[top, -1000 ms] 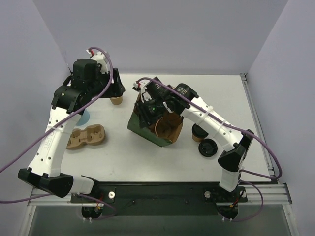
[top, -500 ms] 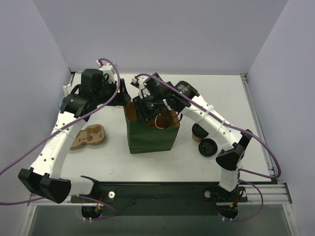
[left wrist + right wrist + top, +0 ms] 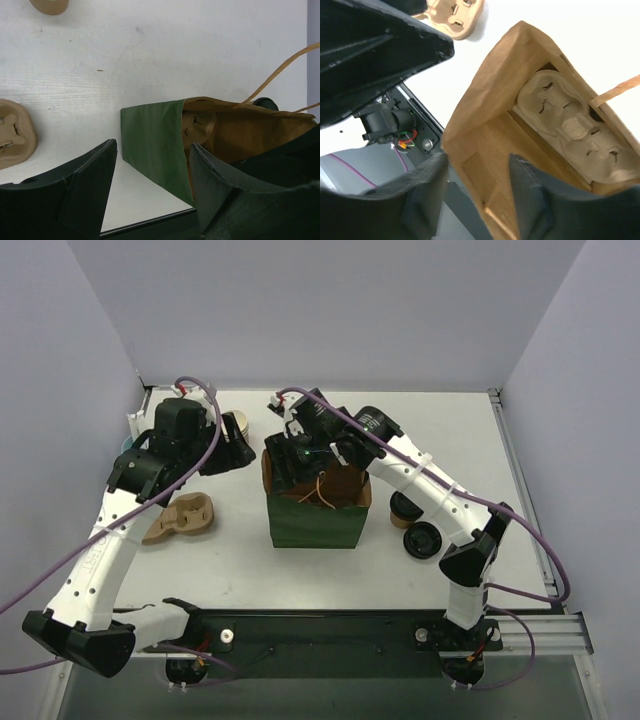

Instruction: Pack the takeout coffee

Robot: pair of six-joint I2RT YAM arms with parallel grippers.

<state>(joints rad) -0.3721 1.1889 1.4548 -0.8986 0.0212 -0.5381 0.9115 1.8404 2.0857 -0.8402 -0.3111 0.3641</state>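
The green bag [image 3: 315,522] stands upright at the table's middle, mouth up. A moulded cup carrier [image 3: 570,117] lies inside it. My right gripper [image 3: 287,464] is open at the bag's far left rim; in the right wrist view [image 3: 477,185] one finger is outside the wall [image 3: 485,150] and one inside. My left gripper [image 3: 240,446] is open and empty just left of the bag; in its wrist view [image 3: 152,172] the bag's green side [image 3: 155,142] shows between the fingers. The takeout coffee [image 3: 403,509], black-lidded, stands right of the bag, partly hidden by the right arm.
A separate black lid [image 3: 423,540] lies by the coffee. A second cup carrier [image 3: 180,518] lies left of the bag, also in the left wrist view [image 3: 15,132]. Lidless tan cups [image 3: 238,423] stand at the back behind the left gripper.
The bag has gone from tilted to standing upright, with the right gripper at its rim. The left arm has swung nearer and lower, toward the bag's left side.
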